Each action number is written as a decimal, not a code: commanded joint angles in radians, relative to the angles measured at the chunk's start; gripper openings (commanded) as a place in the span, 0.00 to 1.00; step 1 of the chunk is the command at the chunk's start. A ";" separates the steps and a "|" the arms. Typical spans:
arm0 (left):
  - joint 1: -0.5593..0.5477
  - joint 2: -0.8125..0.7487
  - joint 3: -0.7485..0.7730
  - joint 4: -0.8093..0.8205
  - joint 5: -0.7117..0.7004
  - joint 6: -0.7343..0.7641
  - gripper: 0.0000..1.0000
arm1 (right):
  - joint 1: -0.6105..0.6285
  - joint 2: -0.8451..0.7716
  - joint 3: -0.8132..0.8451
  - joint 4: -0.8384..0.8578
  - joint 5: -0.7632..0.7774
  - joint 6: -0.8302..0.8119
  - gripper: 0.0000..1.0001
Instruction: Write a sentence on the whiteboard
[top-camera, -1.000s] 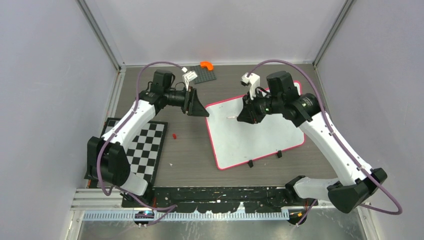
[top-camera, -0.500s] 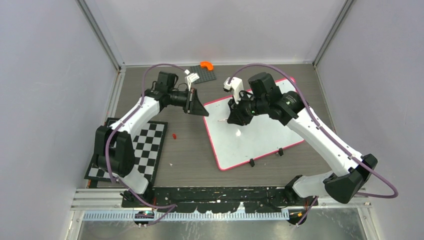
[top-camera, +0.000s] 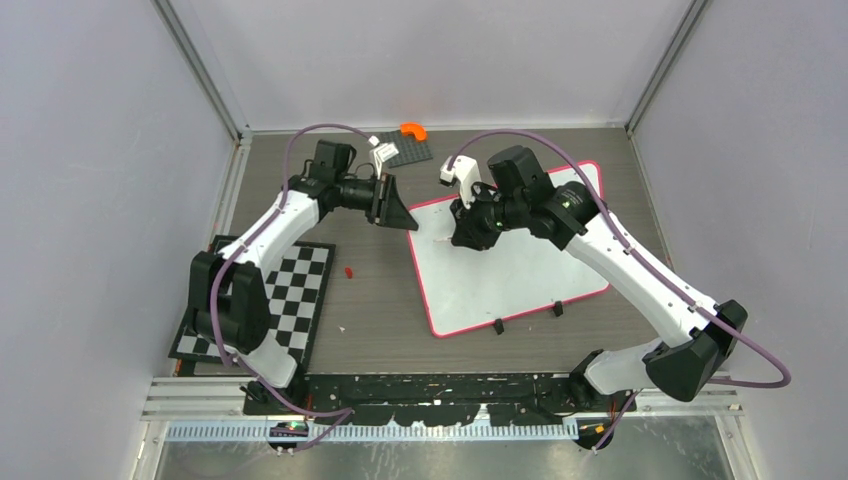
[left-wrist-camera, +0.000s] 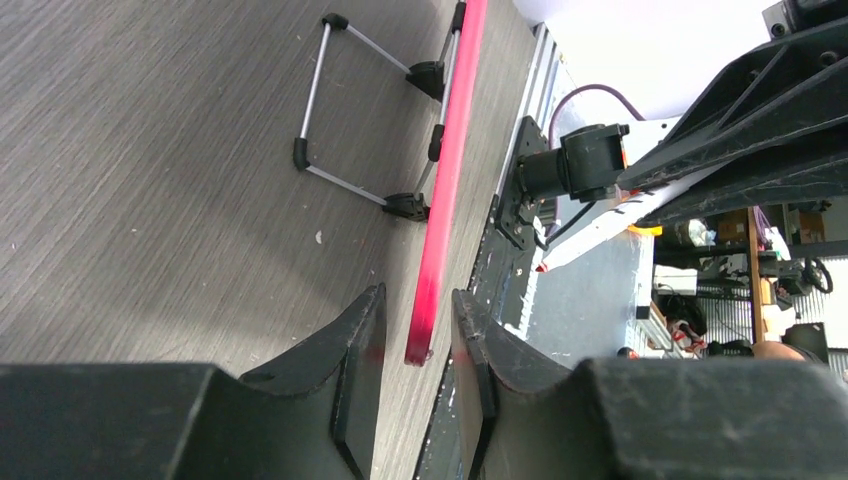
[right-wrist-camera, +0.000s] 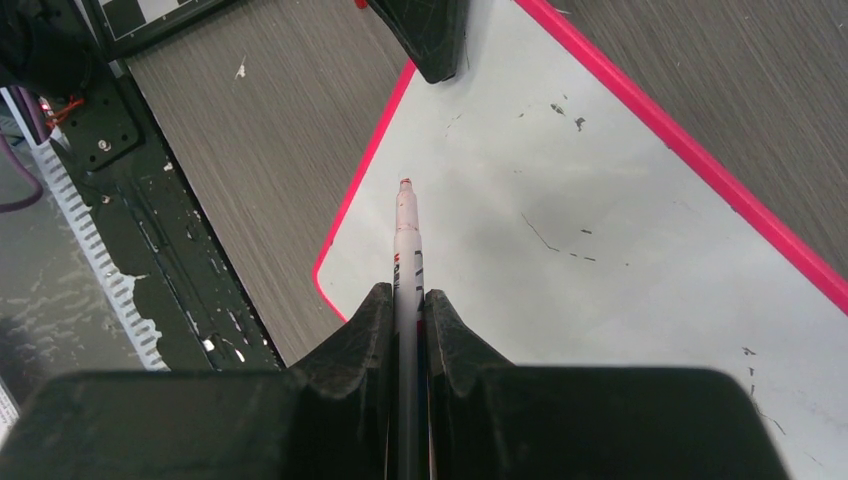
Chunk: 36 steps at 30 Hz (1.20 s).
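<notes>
So, going left to right: the checkerboard mat sits at the near left of the table, with a tiny red bit lying just to its right. Neither one is involved here.

Next is the left gripper, reaching in at the far-left corner of the whiteboard. In the wrist view its fingers are apart and straddle the pink rim, with a sliver of gap on each side. To me that looks more like bracketing the corner than pinching it. Behind it, at the far edge, are the grey studded plate and an orange piece.

The whiteboard is propped up on its stand, mid-right on the table and turned at an angle, with its two black clips on the near edge. No sentence is on it yet, only a few dark specks and a faint scratch.

The right gripper is clamped on a marker that points left, its red tip over the board's far-left area near the rim. I can't tell whether the tip is touching.

My read is that this is the lining-up step just before the first letter. The next move calls for setting the tip down gently near that far-left corner, then making light, even strokes to the right. The left side also needs to keep the board from sliding.
</notes>
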 joint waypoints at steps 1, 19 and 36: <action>0.008 -0.046 0.003 0.086 0.003 -0.048 0.31 | 0.004 -0.002 0.043 0.042 0.007 -0.016 0.00; 0.009 -0.023 -0.008 0.122 0.003 -0.057 0.00 | 0.052 0.077 0.062 0.081 0.078 -0.029 0.00; 0.008 -0.038 -0.035 0.128 0.034 -0.019 0.00 | 0.073 0.138 0.089 0.071 0.108 -0.051 0.00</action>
